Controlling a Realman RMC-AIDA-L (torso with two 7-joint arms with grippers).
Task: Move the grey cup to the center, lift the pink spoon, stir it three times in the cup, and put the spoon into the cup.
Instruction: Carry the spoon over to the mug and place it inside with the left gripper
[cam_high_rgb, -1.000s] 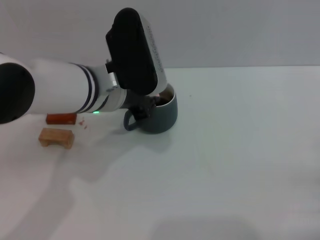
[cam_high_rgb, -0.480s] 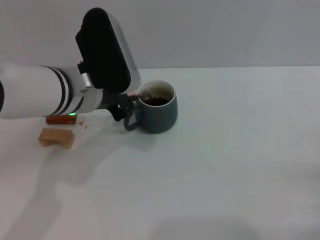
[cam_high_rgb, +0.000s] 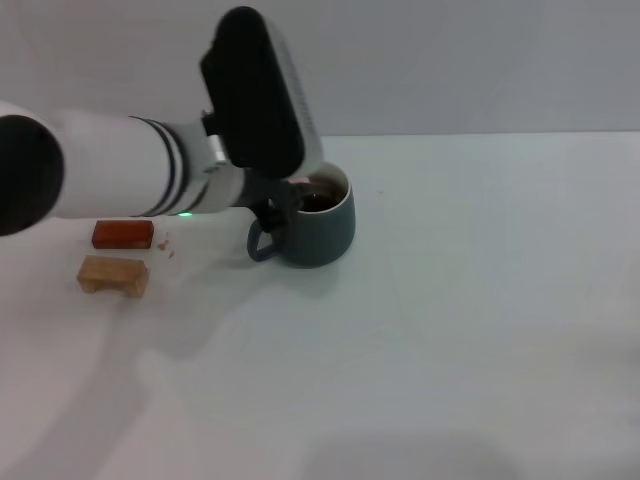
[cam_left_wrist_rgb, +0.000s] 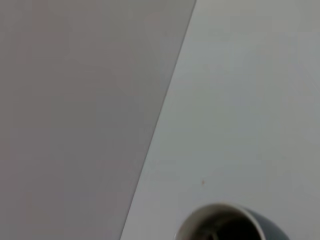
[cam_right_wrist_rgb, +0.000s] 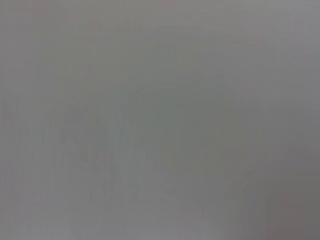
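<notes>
The grey cup (cam_high_rgb: 325, 228) stands on the white table near the middle, its loop handle pointing to the left, with dark liquid inside. My left gripper (cam_high_rgb: 281, 203) hangs over the cup's left rim, mostly hidden under my wrist. It is shut on the pink spoon (cam_high_rgb: 300, 183), of which only a small pink bit shows at the rim, reaching into the cup. The cup's rim also shows in the left wrist view (cam_left_wrist_rgb: 220, 215). My right gripper is out of view, and the right wrist view shows only plain grey.
A red-brown block (cam_high_rgb: 123, 234) and a tan wooden block (cam_high_rgb: 113, 274) lie on the table to the left of the cup. A grey wall runs behind the table's far edge.
My left arm shifted a little left, baring the cup's inside, then came back right over the left rim with the spoon. The cup has not moved.
</notes>
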